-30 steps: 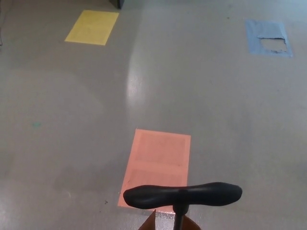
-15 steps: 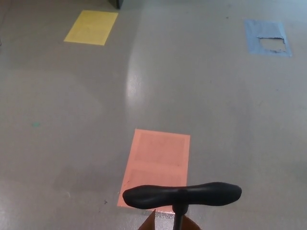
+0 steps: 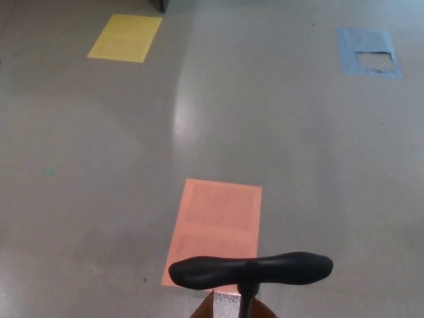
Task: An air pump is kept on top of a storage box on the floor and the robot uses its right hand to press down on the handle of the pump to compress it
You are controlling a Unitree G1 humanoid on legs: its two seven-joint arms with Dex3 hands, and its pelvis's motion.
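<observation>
View nudged slightly; grey floor (image 3: 278,132), orange (image 3: 215,228), yellow (image 3: 126,38), blue (image 3: 369,52) patches.

No part of the robot's body, arms or hands shows in the head view.

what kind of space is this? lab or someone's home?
Likely a lab or test area, not a home: bare grey floor marked with taped rectangles, yellow, orange and worn blue. The pump handle sits close below the camera.
</observation>
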